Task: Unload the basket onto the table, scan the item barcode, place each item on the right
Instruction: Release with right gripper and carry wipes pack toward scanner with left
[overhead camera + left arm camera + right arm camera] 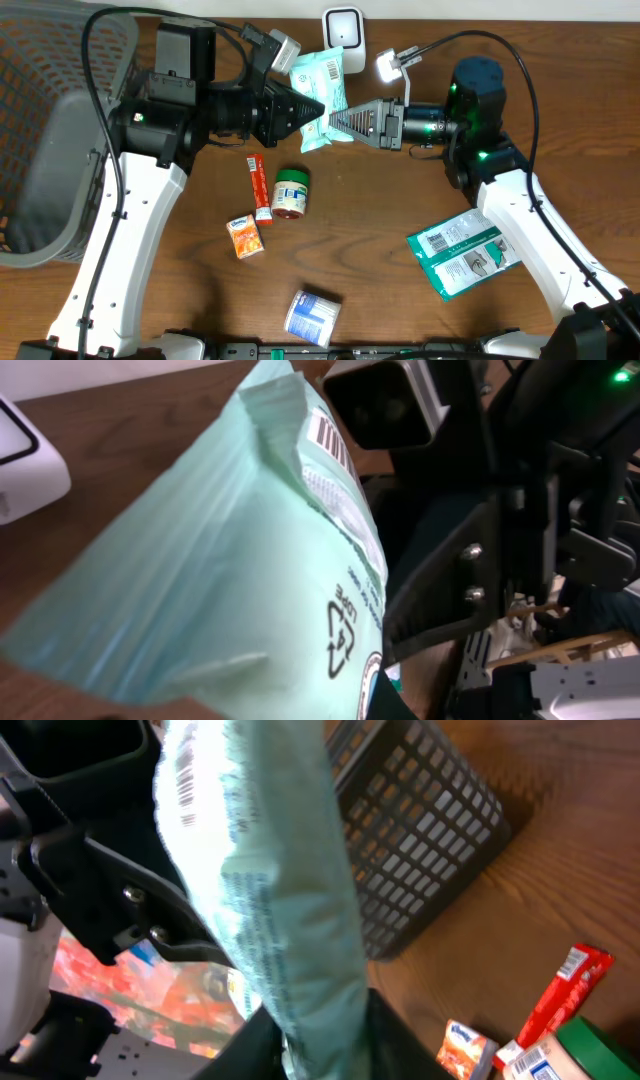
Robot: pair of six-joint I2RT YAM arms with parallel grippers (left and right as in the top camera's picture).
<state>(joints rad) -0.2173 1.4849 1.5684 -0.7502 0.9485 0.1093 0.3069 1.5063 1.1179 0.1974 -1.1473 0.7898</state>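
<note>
A mint-green pouch [318, 85] hangs above the table's far middle, just below the white scanner [342, 28]. My left gripper [315, 108] is shut on the pouch's lower left edge. From the right, my right gripper [335, 124] reaches the same lower end. In the right wrist view the pouch [270, 890] stands upright between my right gripper's [320, 1020] black fingers, which flank it loosely. A barcode [328, 440] shows near the pouch's [230, 560] top seam in the left wrist view. The scanner [20, 460] sits at that view's left edge.
A grey basket [50, 150] stands at the left. A red tube [258, 187], a green-lidded jar [290, 193] and an orange tissue pack [245, 238] lie mid-table. A blue-white pack [312, 317] lies near the front edge and a green-white pouch [465, 250] at the right.
</note>
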